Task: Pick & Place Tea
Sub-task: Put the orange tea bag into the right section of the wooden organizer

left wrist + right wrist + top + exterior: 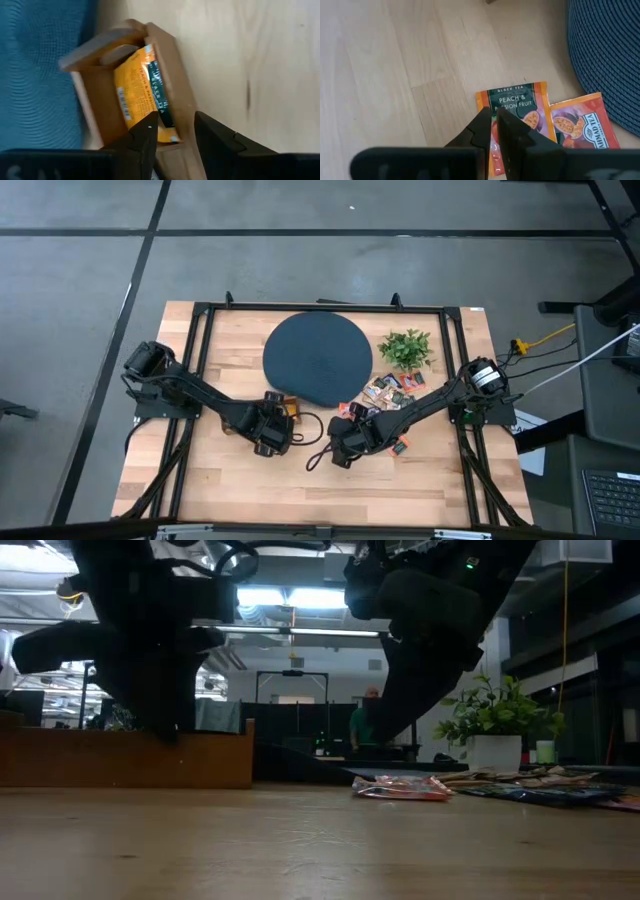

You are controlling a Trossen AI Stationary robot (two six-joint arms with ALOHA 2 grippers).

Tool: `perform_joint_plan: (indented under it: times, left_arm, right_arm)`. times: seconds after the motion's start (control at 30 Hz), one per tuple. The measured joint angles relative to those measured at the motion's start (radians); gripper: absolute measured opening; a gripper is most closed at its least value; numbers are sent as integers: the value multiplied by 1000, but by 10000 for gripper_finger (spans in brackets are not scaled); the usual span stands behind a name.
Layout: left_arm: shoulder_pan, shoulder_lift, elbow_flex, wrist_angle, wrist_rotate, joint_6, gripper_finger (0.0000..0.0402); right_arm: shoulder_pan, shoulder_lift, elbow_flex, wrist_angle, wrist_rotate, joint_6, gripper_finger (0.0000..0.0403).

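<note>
bench (230, 470): pale wood, dark frame | room: grey floor, person (366, 718) behind | tea sachets (388, 391) beside blue mat (317, 357) | left gripper (172, 137) jaws parted over sachet in wooden box (135, 90) | right gripper (492, 125) jaws nearly closed, empty

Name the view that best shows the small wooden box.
The left wrist view: the wooden box fills it, an orange sachet inside. The high view shows only a corner beside the left gripper; the low view, its side wall.

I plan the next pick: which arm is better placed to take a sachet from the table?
Right: its gripper hovers over the sachet. The left gripper is at the wooden box.
</note>
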Motion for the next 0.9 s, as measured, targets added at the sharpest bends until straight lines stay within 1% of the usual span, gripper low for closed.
perform_joint_plan:
  times: [0.17, 0.4, 0.53, 0.7, 0.9]
  left_arm:
    - [0, -17, 0, -3, -8, 1, 127]
    - [0, -39, 1, -13, -64, 3, 121]
    - [2, -39, 1, -13, -60, 3, 120]
    - [2, -39, 1, -4, -16, 0, 120]
    - [2, -39, 1, -5, -14, -13, 116]
  right_arm:
    - [0, 0, 0, 4, 3, -3, 33]
    - [0, 0, 0, 4, 26, -4, 33]
    - [0, 0, 0, 4, 26, -4, 33]
    - [0, 0, 0, 4, 26, -4, 33]
    - [0, 0, 0, 4, 26, -4, 33]
